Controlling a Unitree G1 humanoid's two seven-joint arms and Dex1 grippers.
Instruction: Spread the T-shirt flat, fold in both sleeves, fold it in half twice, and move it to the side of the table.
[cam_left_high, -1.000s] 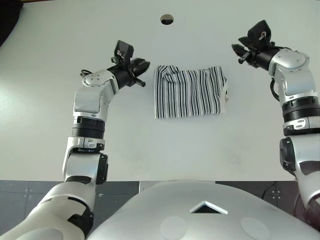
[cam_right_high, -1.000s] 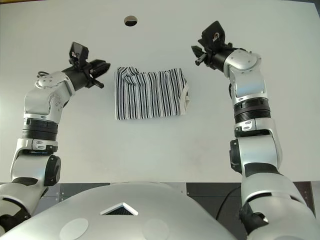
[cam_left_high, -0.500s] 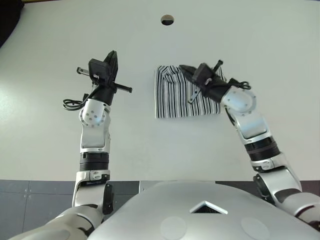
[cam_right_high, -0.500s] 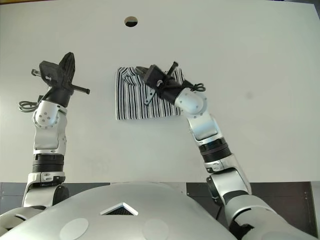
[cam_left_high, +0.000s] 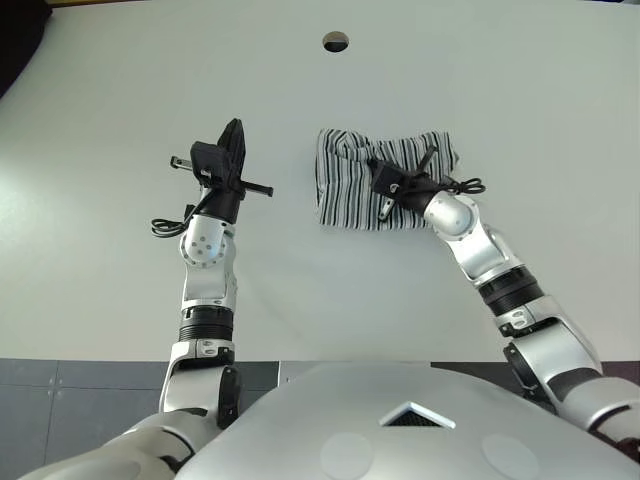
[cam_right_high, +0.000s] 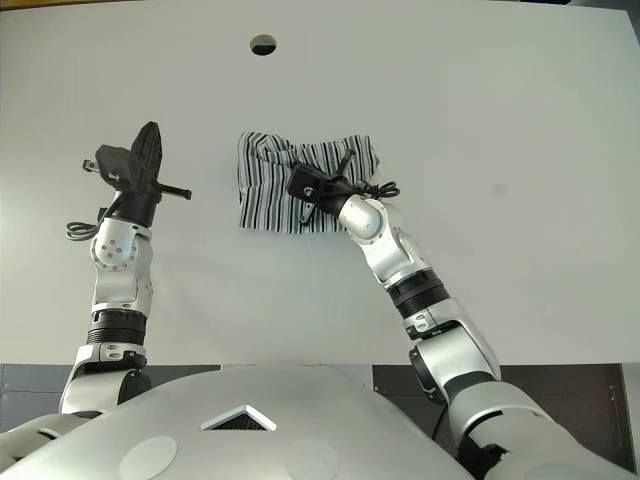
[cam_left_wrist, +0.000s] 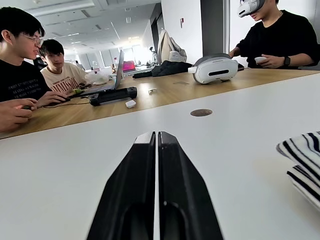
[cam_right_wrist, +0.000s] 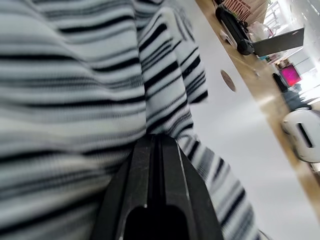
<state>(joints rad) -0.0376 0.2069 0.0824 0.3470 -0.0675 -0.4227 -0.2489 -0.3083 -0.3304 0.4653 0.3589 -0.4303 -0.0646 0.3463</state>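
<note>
white table (cam_left_high: 120, 80) is stretching wide under both arms, with a wooden desk (cam_left_wrist: 165, 92) running along behind it in the left wrist view. striped t-shirt (cam_left_high: 345, 195), black on white and folded into a small, slightly rumpled packet, is lying directly beneath the right pincer (cam_right_wrist: 155, 137). that pincer's two fingers are sitting pressed together, tips down against the cloth near the packet's middle. the right wrist view is looking along them into bunched stripes, and it is not showing whether any fabric is caught between them. a looped black cable (cam_left_high: 465, 185) is trailing just behind that pincer.

left pincer (cam_left_wrist: 155, 135) is hovering over bare tabletop, its fingers also closed flat against each other and holding nothing, tips pointing across the table away from the robot. the t-shirt is lying off to this pincer's right, near but apart, with one striped corner edging into the left wrist view. a round hole (cam_left_high: 335, 41) in the tabletop is sitting beyond both pincers, well past the shirt. on the wooden desk farther on, a white headset (cam_left_wrist: 216, 68) and a black bar-shaped device (cam_left_wrist: 112, 95) are resting. any lettering there is too small to make out.
</note>
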